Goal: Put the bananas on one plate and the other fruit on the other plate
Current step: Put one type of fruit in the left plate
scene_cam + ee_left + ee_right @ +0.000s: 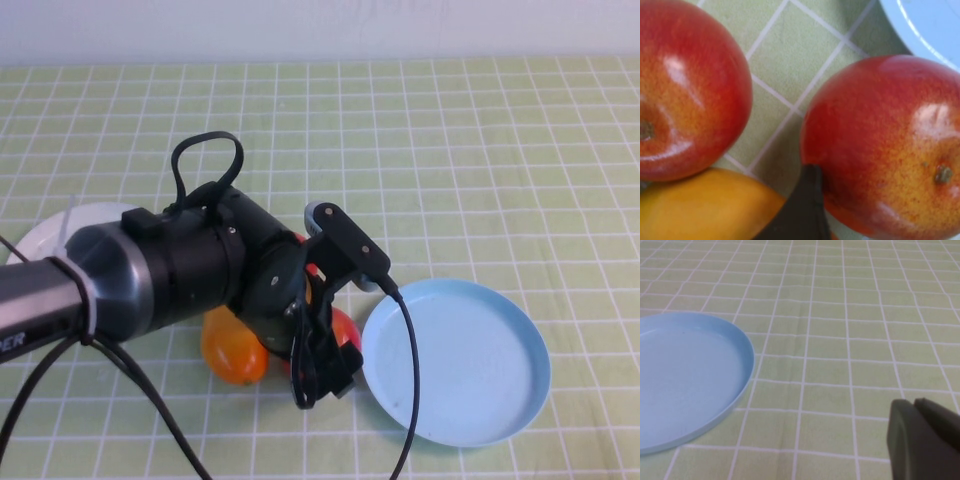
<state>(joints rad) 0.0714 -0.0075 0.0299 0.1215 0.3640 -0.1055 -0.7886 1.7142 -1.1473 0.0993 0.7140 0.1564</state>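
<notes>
Red apple [885, 150] sits right under your left claw [325, 375], fingers open; right claw [925, 440] idles off-tabletop, shut.

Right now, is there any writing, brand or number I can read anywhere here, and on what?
"ER": white letters on the left arm, cut off by the picture's edge.
No other text: none on the left gripper over the apples, nor on the right gripper near the light blue plate.
</notes>
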